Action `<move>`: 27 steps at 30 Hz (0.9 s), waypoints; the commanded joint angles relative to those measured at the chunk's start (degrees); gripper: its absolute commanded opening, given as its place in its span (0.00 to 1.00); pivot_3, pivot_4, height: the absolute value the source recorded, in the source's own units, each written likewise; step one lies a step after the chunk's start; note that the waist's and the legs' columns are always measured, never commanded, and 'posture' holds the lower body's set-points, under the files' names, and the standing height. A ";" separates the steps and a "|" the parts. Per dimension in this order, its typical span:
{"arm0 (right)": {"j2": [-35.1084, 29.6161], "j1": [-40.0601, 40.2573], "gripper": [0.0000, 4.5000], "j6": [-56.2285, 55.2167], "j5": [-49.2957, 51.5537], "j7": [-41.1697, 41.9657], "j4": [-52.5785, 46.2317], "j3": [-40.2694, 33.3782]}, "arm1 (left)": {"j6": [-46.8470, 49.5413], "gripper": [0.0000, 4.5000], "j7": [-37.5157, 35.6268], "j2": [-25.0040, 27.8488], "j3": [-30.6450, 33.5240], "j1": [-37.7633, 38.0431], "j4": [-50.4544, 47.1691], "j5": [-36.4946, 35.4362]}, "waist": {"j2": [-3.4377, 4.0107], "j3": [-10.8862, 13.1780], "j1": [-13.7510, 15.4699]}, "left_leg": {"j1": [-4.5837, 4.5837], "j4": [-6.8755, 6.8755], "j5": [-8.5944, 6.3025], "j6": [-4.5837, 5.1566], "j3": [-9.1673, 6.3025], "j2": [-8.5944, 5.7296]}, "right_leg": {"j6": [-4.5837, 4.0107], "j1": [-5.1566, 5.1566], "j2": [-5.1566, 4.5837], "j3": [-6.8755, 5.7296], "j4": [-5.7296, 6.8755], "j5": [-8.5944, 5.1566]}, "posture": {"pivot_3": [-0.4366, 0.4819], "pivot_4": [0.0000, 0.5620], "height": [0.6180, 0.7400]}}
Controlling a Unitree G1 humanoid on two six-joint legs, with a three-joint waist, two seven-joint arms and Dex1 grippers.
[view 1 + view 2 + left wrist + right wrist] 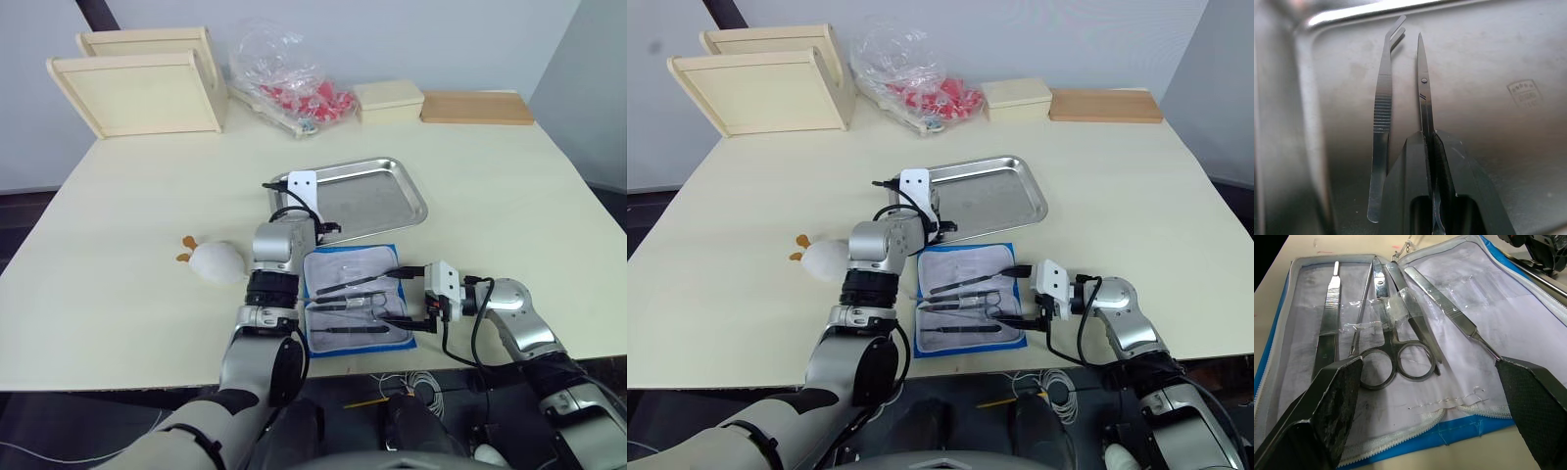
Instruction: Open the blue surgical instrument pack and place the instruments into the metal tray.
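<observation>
The blue surgical instrument pack (358,299) lies open near the table's front edge, pale lining up. Several instruments (1396,357) sit in its clear pockets: a flat handle, ring-handled scissors and tweezers. My right gripper (409,296) is open at the pack's right edge, one finger on each side of the ring handles (1415,363). Just behind the pack is the metal tray (377,201). My left gripper (1429,139) is over the tray's left end, shut on slim scissors (1422,88) that point along the tray floor. A pair of tweezers (1382,107) lies in the tray beside them.
A white soft toy (216,261) lies left of my left arm. At the back stand pale wooden boxes (137,88), a clear bag of red items (289,78), a small box (389,101) and a wooden board (477,108).
</observation>
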 commanded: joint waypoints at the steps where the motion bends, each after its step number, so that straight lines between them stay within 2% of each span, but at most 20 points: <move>1: -0.74 2.63 1.00 1.41 -5.22 -0.63 3.81 2.98 | 0.43 0.21 2.11 0.45 0.29 -1.12 0.43 0.68 | 0.00 0.00 0.00 | 0.00 0.00 0.01 -0.01 0.00 0.00 | 0.01 0.00 0.00 0.00 0.00 0.01 | 0.48 0.27 1.00; 4: -0.77 2.70 1.00 1.44 -5.20 -0.65 3.69 3.01 | 0.50 0.50 2.48 0.87 0.01 -1.09 1.13 0.78 | 0.00 0.00 -0.02 | 0.00 0.00 0.01 -0.03 0.01 -0.01 | 0.03 0.00 0.00 0.01 -0.01 0.02 | 0.48 0.27 1.00; 6: -0.79 2.75 1.00 1.41 -5.21 -0.65 3.67 3.02 | 0.39 0.73 2.40 1.11 -0.46 -0.80 1.12 0.81 | 0.00 0.00 -0.02 | 0.01 0.00 0.02 -0.03 0.01 -0.01 | 0.03 0.00 0.00 0.01 0.00 0.02 | 0.48 0.27 1.00; 17: -0.74 2.75 1.00 1.45 -5.24 -0.77 3.71 3.07 | -0.19 0.73 1.49 0.49 -0.89 0.10 -1.07 0.11 | 0.00 0.00 -0.02 | 0.00 -0.01 0.05 -0.10 -0.01 -0.01 | 0.03 0.00 0.00 -0.01 -0.01 0.02 | 0.48 0.27 1.00; 27: -0.69 2.88 1.00 1.41 -5.31 -0.96 3.70 3.08 | -5.62 0.73 -0.91 -0.40 -0.76 -0.54 -3.64 -1.56 | -0.02 0.01 -0.03 | -0.02 -0.03 0.06 -0.14 -0.03 0.00 | 0.03 -0.01 0.00 -0.05 -0.03 0.02 | 0.48 0.27 1.00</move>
